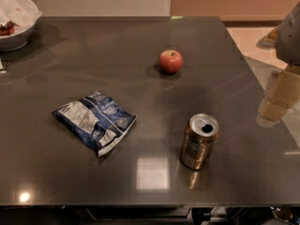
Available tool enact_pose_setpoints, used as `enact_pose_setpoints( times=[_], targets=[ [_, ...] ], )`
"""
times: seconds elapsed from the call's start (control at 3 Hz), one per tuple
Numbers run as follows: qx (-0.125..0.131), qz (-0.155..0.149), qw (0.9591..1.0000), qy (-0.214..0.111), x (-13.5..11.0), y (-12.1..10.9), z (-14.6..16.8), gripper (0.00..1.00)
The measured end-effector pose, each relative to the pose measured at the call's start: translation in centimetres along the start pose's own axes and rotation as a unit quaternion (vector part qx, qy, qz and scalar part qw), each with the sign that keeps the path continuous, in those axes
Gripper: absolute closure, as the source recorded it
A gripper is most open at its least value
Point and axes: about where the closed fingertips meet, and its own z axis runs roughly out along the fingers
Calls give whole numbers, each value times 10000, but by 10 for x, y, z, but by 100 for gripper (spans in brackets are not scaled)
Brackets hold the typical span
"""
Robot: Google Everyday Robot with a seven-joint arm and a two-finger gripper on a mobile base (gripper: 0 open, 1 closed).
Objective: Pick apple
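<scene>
Dark glossy table (150, 186), lamp glare near your front edge. Nearest item is the gold can (199, 141), upright with the tab hole open, right of centre. Left of it and well apart is a blue chip bag (95, 121), lying flat with a corner toward you.

Gripper (276, 100) sits at the right table edge, beyond the can and short of the apple. It looks kept off to the side so the items stay in clear view. You can't tell from here whether it's wide or narrow. It isn't holding the apple.

Apple (170, 61) is further back, a bit right of centre, resting on its base with the stem up. It stands free, with nothing touching it and the can and bag both well apart.

My read: the pick hasn't started. You'd reach in from the right edge, and the can is the only thing near that path. Round fruit may roll if you nudge it off-centre.

Far left corner has a white bowl (16, 41) with berries (6, 28). That's not your target.
</scene>
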Motion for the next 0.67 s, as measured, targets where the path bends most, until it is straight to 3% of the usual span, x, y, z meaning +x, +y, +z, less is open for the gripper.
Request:
enact_pose_setpoints(
  times=[0.33, 0.67],
  targets=[
    [9, 2, 10000, -5, -1, -1, -1, 0],
    [-58, -11, 10000, -54, -6, -19, 7, 0]
  ],
)
